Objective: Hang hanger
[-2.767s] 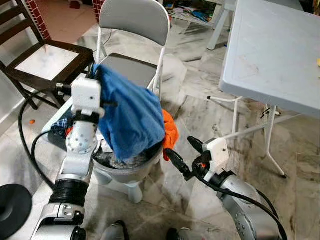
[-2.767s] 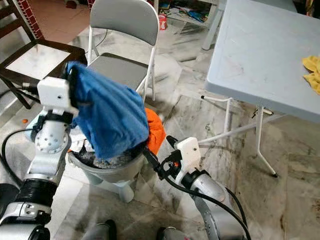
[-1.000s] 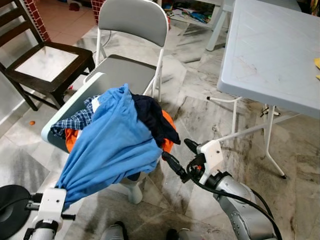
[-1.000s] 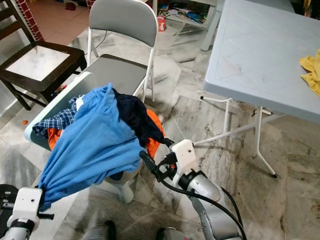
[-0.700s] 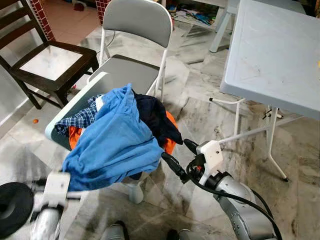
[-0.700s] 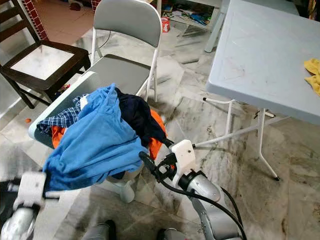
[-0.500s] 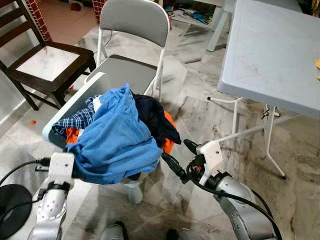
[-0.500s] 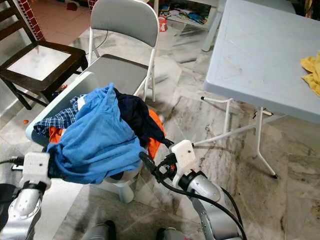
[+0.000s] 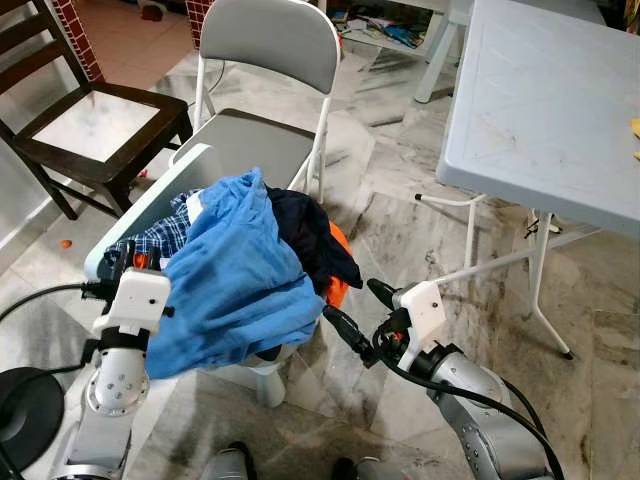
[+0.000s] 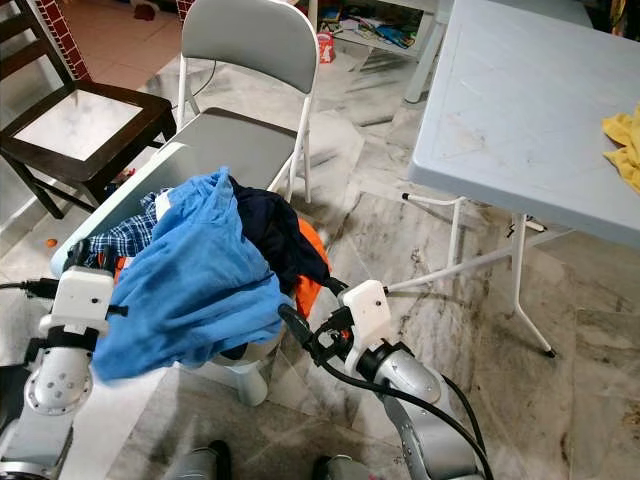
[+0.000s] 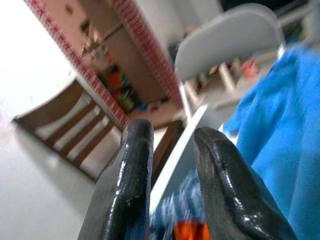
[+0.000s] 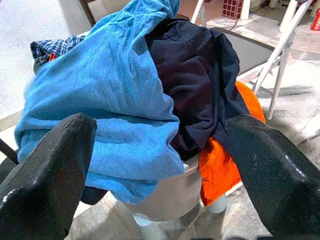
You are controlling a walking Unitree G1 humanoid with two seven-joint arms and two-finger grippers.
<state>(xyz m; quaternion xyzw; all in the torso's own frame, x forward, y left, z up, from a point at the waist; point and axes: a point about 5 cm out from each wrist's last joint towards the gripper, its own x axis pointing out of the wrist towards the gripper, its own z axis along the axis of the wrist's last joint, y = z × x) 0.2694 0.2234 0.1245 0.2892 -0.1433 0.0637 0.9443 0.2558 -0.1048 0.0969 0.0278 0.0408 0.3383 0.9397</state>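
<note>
Left gripper raised at the near left corner of the laundry basket, pressed up against the blue shirt – open, with nothing between the fingers. Right gripper low on the basket's other side, spread wide with nothing between, aimed at the heap and just short of it.

Blue shirt draped over the top of the pile and spilling past the near rim beside the left wrist. Under and behind it, a navy garment; an orange garment hanging over the rim nearest the right gripper; a checked cloth at the far left. Behind the basket, a grey folding chair touching it or nearly so, and a dark wooden chair further left. White table well apart on the right, with a yellow cloth at its edge.

Judged an early step: sorting through laundry, nothing hung yet. Hanger's place cannot be told – possibly under the clothes, possibly elsewhere in the room. Next, probably: lift the shirt clear of the heap, steadied by the right gripper, then find the hanger and somewhere to hang it.
</note>
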